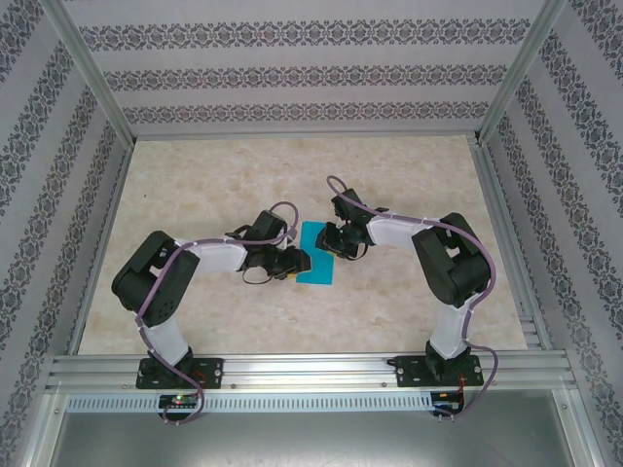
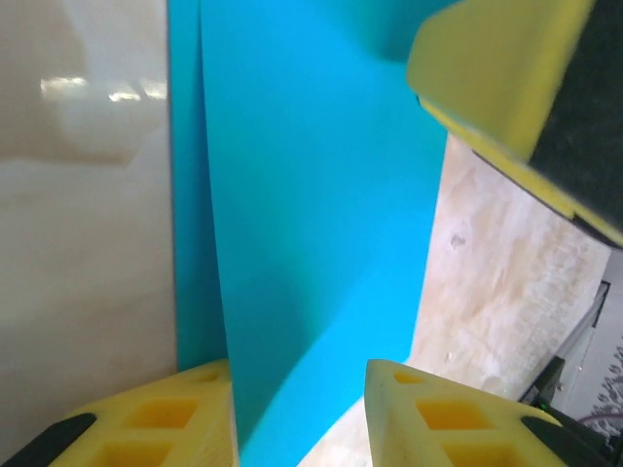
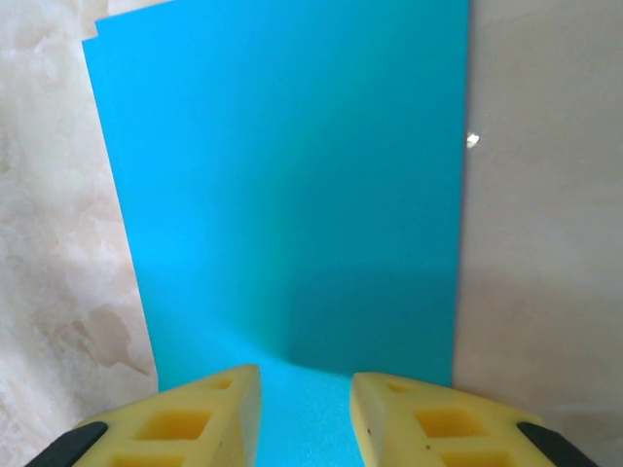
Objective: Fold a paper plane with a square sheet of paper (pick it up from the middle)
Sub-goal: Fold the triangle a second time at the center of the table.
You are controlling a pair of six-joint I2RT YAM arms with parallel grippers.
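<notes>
The square sheet of paper (image 1: 317, 270) lies on the table folded into a narrow cyan-blue rectangle, not a dart. My left gripper (image 1: 295, 261) is at its left edge, open. In the left wrist view the sheet (image 2: 311, 195) runs up from the gap of the left gripper (image 2: 297, 375), its upper layer lying slightly off the lower one. My right gripper (image 1: 328, 243) hovers over the sheet's far right part, and one of its fingers (image 2: 487, 68) shows in the left wrist view. In the right wrist view the right gripper (image 3: 305, 375) is open just above the sheet (image 3: 292, 175).
The beige marbled table (image 1: 243, 175) is bounded by patterned walls and aluminium posts (image 1: 97, 88). An aluminium rail (image 1: 311, 368) carries both arm bases at the near edge. Both arms reach inward and nearly meet at the centre.
</notes>
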